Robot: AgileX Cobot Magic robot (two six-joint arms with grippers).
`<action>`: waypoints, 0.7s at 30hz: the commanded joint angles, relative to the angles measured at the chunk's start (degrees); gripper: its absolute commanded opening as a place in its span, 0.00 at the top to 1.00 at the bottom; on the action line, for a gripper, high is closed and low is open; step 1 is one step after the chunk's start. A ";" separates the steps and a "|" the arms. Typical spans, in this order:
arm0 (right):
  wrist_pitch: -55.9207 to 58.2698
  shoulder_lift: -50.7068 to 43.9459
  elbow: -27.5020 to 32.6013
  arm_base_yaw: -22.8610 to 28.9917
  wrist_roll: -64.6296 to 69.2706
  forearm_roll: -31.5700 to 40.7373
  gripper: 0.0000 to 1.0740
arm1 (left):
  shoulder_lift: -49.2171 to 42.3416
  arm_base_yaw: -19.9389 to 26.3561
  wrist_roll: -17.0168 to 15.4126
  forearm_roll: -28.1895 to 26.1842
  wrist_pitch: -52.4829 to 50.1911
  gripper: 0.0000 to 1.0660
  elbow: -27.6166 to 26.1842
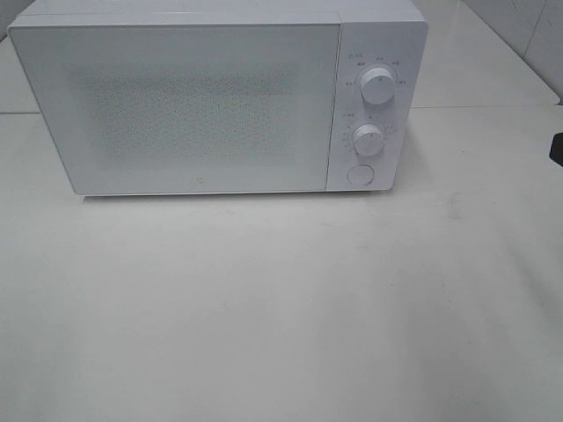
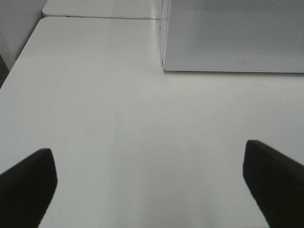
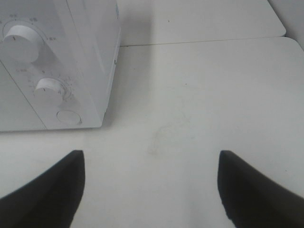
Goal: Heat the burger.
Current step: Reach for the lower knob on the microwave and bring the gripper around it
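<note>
Two grippers idle: left gripper [image 2: 148, 152] and right gripper [image 3: 151, 156], both spread wide, nothing between the fingers [image 2: 28, 185]. Microwave [image 1: 215, 97] ahead of them, shut (burger nowhere visible, perhaps inside); arms hang back, likely leaving opening room.

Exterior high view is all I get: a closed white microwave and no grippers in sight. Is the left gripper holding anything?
Observer: No. The left wrist view shows the left gripper open and empty over the table.
Operator: And the right one?
Observer: The right gripper is open and empty as well.
Operator: What does it face?
Observer: The control end of the microwave. The lower dial and the round button lie ahead of it, off to one side and clear of its fingers.
</note>
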 commanded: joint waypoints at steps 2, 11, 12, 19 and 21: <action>-12.43 2.18 4.35 -0.17 3.50 0.11 0.30 | -0.97 0.29 -0.23 -0.23 0.11 0.06 0.06; -23.49 4.58 8.02 -0.17 2.86 1.60 0.30 | -0.97 0.29 -0.23 -0.23 0.11 0.06 0.06; -23.49 4.58 8.02 -0.17 2.86 1.60 0.30 | -0.97 0.29 -0.23 -0.23 0.11 0.06 0.06; -31.34 12.15 9.97 1.89 0.57 4.70 0.30 | -0.97 0.29 -0.23 -0.23 0.11 0.06 0.06; -32.03 13.06 9.91 2.98 -0.74 5.04 0.30 | -0.97 0.29 -0.23 -0.23 0.11 0.06 0.06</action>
